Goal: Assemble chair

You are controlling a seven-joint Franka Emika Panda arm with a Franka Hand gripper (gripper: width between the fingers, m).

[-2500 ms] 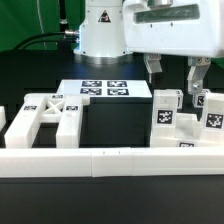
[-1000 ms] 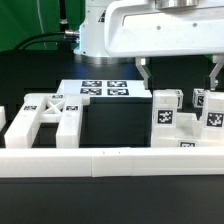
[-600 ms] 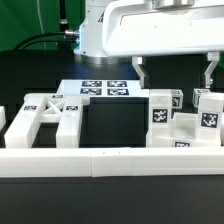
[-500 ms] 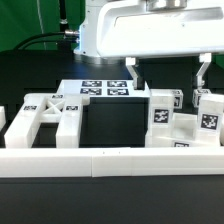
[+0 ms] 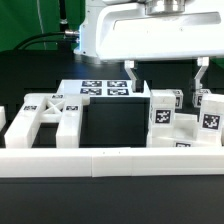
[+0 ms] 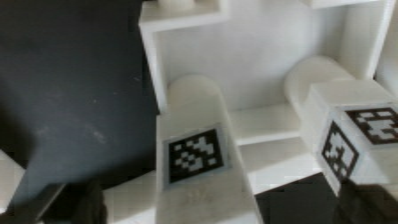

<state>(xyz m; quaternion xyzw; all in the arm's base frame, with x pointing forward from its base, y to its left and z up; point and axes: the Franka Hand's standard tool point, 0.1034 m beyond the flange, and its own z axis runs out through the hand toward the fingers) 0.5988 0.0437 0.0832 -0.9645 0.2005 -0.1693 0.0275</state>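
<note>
Your gripper (image 5: 165, 75) is open most of the way. Its two fingers (image 5: 131, 76) hang down well apart, and it holds nothing. In the exterior view the hand is at about 2 o'clock from the middle of the picture, over the chair pieces (image 5: 178, 135) that stand there. I cannot tell if a fingertip touches a piece or only hangs just above it.

The exterior view shows you part of the black table (image 5: 30, 80). The biggest thing on it is the long low rail (image 5: 100, 160). It runs across at 6 o'clock, from the exterior view's left to its right. Next in size is the chair's X-braced frame (image 5: 45, 113), at 9 o'clock, just behind the rail. The marker board (image 5: 105, 90) lies flat at 12 o'clock, in front of the white robot base (image 5: 100, 30). At 3 o'clock the white chair pieces stand close together. Upright posts (image 5: 163, 113) rise from them, with square tags (image 5: 162, 115) on their faces. The rail, the frame and the board show only in this view.

The wrist view looks down from the hand and shows the chair pieces close up. Two posts (image 6: 196, 120) stand side by side with a small gap between them. Each has a black-and-white tag (image 6: 196, 152) on the face turned to the camera. Past them you see more white blocky steps (image 6: 231, 40), and the black table beside them. This picture is blurry, so the tag marks are hard to read.
</note>
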